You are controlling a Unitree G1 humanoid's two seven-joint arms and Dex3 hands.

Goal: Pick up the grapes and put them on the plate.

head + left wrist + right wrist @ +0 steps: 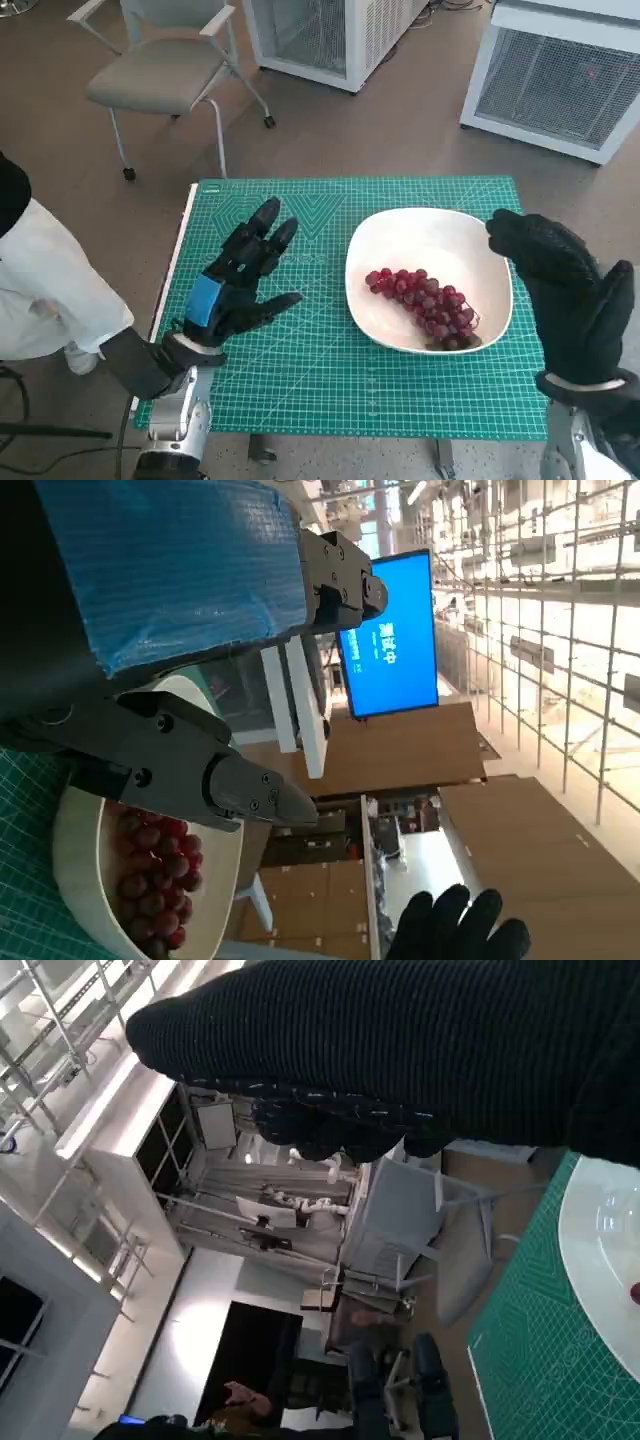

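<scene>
A bunch of red grapes (425,303) lies inside the white plate (405,233) on the right half of the green mat. The same grapes (150,865) and plate (78,860) show in the left wrist view, and a slice of the plate (600,1250) shows in the right wrist view. My left hand (240,275) hovers over the mat left of the plate, fingers spread, holding nothing. My right hand (560,285) is raised just past the plate's right rim, fingers apart and empty; its glove (420,1050) fills the right wrist view, and it (460,930) also appears in the left wrist view.
The green cutting mat (300,380) covers the small table. A grey chair (165,70) stands on the floor beyond the table's far left. Two white cabinets (330,35) (560,80) stand further back. A person's white sleeve (50,290) sits close to the table's left edge.
</scene>
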